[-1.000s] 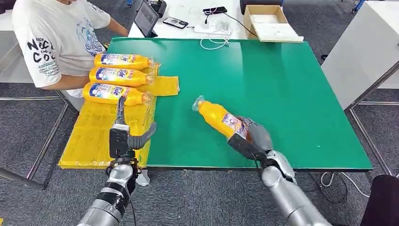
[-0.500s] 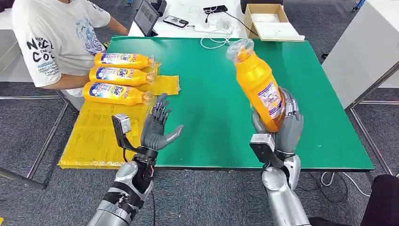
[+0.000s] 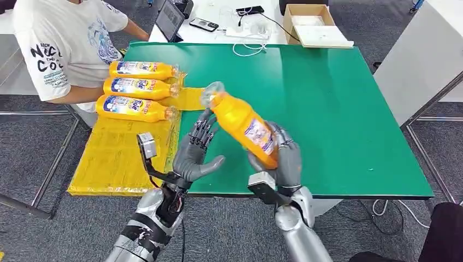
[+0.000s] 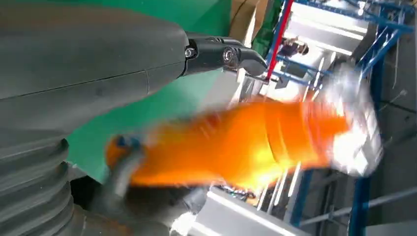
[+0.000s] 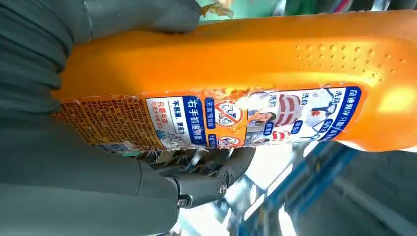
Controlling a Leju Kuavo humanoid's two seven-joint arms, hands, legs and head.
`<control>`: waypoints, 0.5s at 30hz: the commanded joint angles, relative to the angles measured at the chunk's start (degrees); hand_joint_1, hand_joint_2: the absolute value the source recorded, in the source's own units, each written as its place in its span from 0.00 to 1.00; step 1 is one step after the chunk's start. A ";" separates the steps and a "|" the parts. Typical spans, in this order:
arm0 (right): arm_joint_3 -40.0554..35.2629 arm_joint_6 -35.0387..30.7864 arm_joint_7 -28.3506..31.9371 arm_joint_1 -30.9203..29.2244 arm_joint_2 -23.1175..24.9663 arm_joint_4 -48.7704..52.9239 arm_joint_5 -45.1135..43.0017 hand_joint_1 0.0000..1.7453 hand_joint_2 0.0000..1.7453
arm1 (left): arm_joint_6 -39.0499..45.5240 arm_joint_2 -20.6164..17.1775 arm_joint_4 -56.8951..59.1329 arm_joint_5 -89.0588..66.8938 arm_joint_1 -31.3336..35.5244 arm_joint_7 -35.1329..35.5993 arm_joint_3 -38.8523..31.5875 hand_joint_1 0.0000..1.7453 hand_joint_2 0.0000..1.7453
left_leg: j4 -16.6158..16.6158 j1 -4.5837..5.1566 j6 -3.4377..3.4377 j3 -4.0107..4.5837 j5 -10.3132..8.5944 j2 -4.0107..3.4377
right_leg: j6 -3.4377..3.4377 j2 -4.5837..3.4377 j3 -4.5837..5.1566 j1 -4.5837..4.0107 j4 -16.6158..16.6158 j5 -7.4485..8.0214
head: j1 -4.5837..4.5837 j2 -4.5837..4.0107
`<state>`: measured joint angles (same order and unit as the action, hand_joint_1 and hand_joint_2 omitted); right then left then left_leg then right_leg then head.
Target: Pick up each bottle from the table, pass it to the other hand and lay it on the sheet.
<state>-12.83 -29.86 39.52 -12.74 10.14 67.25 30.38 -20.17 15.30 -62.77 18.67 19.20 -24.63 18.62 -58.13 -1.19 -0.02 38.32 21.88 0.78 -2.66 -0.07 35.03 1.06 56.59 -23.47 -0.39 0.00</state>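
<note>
Your right hand point(image 3: 279, 158) has swung the orange plastic bottle with the clear cap point(image 3: 240, 121) leftward and lower since half a second ago, from over the table's right half to beside your left hand point(image 3: 194, 153).

The right hand grips the bottle round its lower body, held off the green table point(image 3: 338, 98) and tilted, cap up and toward the left (the right wrist view shows the grey thumb and dark fingers wrapped round the label). Your left hand has edged a little right and is spread wide, palm facing the bottle and holding nothing; its fingertips point(image 3: 203, 131) sit just beside the bottle's shoulder, though you cannot tell whether they touch. Three matching orange bottles point(image 3: 136, 87) lie unmoved, side by side on the yellow sheet point(image 3: 109, 158) at the table's left edge, next to a seated person in a white printed T-shirt point(image 3: 60, 43).
</note>
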 commanded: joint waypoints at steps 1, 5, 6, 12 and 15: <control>-8.58 -1.43 -0.11 -6.95 4.05 -18.01 0.52 1.00 1.00 | -0.08 -1.29 5.73 0.25 2.60 1.00 4.41 0.00 1.00 | 0.04 0.00 0.04 -0.38 0.13 -0.27 | 0.13 -0.19 -0.30 -0.05 -0.06 -0.05 | 0.00 0.00; -8.74 -1.20 -0.03 -6.94 3.53 -17.70 0.07 1.00 1.00 | -0.04 -1.43 5.57 0.31 2.60 0.89 4.42 0.00 1.00 | 0.04 0.00 0.03 -0.21 0.05 -0.09 | 0.08 -0.04 -0.17 -0.03 -0.05 -0.04 | 0.00 0.00; -8.74 -1.20 -0.03 -6.94 3.53 -17.70 0.07 1.00 1.00 | -0.04 -1.43 5.57 0.31 2.60 0.89 4.42 0.00 1.00 | 0.03 0.01 0.06 -0.38 0.13 -0.16 | 0.12 -0.08 -0.33 -0.04 -0.06 -0.10 | 0.00 0.00; -11.87 2.15 0.10 -7.61 5.17 -21.08 -1.21 1.00 1.00 | 0.43 -0.78 7.55 0.32 3.32 1.90 5.41 0.00 1.00 | 0.02 0.01 0.05 -0.40 0.15 -0.14 | 0.16 -0.06 -0.35 -0.04 -0.03 -0.12 | 0.00 0.00; -14.08 0.22 0.04 -7.70 6.23 -24.14 -0.45 1.00 1.00 | 1.12 -0.42 9.94 0.49 3.94 2.30 5.86 0.00 1.00 | 0.03 -0.01 0.01 -0.21 0.07 -0.16 | 0.10 -0.07 -0.15 -0.05 -0.04 -0.04 | 0.00 0.00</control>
<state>-19.88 -29.31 39.65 -17.17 14.31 54.34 29.20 -19.56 15.30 -60.44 19.54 19.36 -23.45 19.52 -58.13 -1.20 -0.03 38.33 21.87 0.68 -2.65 -0.08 35.10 1.05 56.59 -23.47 -0.39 0.00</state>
